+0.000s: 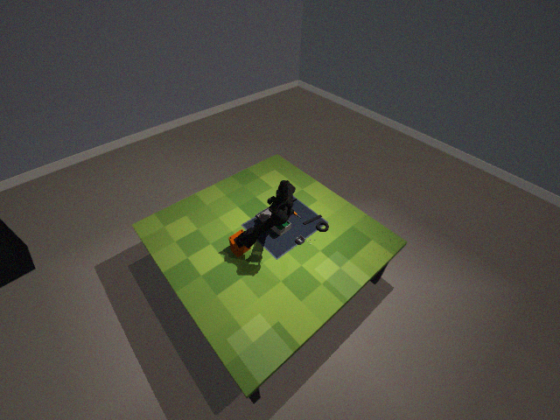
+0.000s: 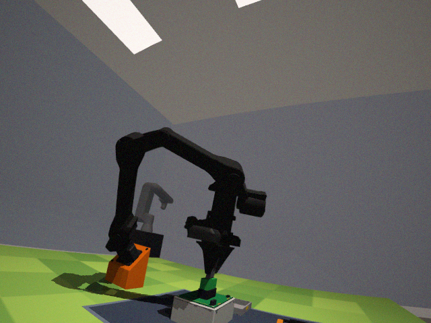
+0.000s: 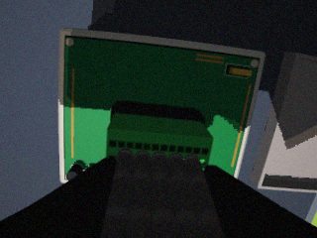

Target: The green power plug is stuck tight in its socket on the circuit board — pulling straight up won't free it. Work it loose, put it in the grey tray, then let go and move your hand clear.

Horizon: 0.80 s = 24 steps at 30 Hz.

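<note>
gripper (image 2: 211, 274) (image 3: 160, 173) points down over circuit board (image 2: 219, 299) (image 3: 89, 129), fingers closed on green power plug (image 2: 208, 284) (image 3: 158, 133). plug sits at black socket (image 2: 207, 293) (image 3: 158, 109) on board; whether it is loose, cannot tell. board tops pale box (image 2: 192, 313) on dark blue mat (image 1: 280, 250) (image 2: 121, 311) (image 3: 30, 99). grey tray (image 2: 242, 307) (image 3: 289, 187) lies just beside box, apart from plug. orange base block (image 1: 234, 244) (image 2: 137, 276) stands off mat's edge on green table (image 1: 289, 316) (image 2: 27, 278).
</note>
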Each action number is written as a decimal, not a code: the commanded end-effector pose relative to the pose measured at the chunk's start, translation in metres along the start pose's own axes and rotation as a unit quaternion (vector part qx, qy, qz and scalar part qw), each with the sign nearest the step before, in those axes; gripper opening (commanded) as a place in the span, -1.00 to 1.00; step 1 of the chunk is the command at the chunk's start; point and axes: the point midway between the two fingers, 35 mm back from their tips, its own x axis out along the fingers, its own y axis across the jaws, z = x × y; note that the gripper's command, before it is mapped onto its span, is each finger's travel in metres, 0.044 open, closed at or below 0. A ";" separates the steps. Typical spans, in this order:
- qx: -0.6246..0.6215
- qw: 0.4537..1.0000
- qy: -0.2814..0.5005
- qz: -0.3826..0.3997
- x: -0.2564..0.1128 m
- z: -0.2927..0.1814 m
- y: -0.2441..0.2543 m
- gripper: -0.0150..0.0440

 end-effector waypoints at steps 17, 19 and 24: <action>-0.001 0.999 0.016 0.052 -0.019 0.001 -0.010 -0.49; -0.001 0.998 0.016 0.059 -0.019 0.001 -0.011 -0.49; -0.002 1.000 0.016 0.022 -0.019 0.001 -0.005 -0.49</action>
